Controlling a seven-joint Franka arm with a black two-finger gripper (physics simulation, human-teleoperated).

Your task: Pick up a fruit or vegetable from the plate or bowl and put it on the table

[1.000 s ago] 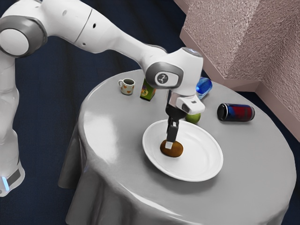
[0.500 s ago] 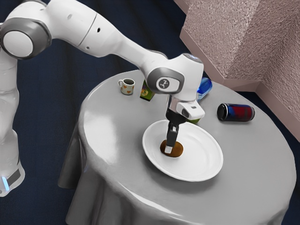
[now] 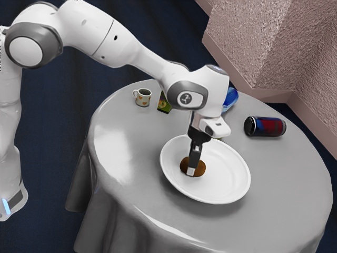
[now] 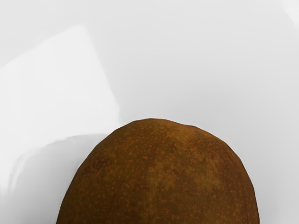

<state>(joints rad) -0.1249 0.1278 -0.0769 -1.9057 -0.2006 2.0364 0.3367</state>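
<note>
End effector [image 3: 191, 171] at brown fruit [image 3: 200, 167], plate rim [image 3: 246, 185] encircling

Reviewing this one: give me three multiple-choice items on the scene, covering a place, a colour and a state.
1. Where is the pincer?
A) At the mug
B) At the brown fruit
C) At the green box

2. What colour is the plate?
A) White
B) Blue
C) Black

3. How is the can set on the table?
A) Upright
B) Upside down on its rim
C) On its side

Key:
1 B: its tip reaches down to the fruit in the exterior view.
2 A: both views show a white surface around the fruit.
3 C: its long side rests along the tabletop.
</note>
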